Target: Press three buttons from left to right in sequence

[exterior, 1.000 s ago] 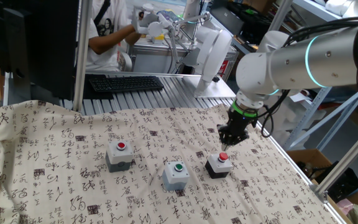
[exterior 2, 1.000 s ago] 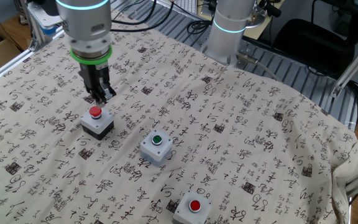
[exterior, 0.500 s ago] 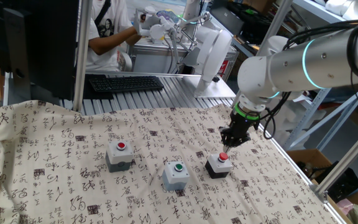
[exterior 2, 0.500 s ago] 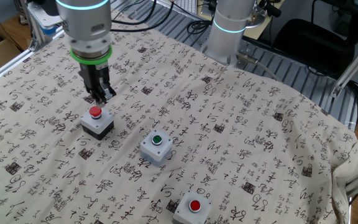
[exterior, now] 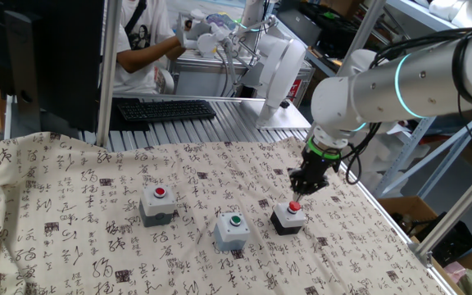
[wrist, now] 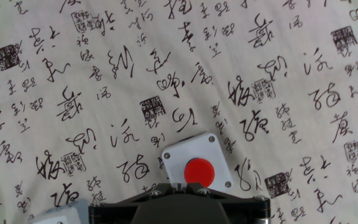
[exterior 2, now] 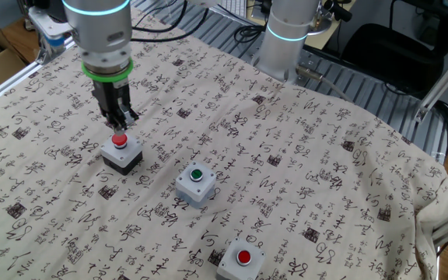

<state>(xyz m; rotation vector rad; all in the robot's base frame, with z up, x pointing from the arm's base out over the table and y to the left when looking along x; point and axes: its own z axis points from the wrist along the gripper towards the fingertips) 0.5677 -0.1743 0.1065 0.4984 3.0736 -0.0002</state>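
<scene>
Hovering right over the black box with red cap [exterior: 289,215], jaws shut; grey boxes sit at its 9 o'clock.

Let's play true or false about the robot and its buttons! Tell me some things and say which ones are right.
1. The hand is over the black box with the red button. True.
2. The middle box has a blue button. False: its button is green.
3. All three boxes sit on a cloth printed with writing. True.
4. The grey box with the red button lies tipped on its side. False: it stands upright, button on top.
</scene>
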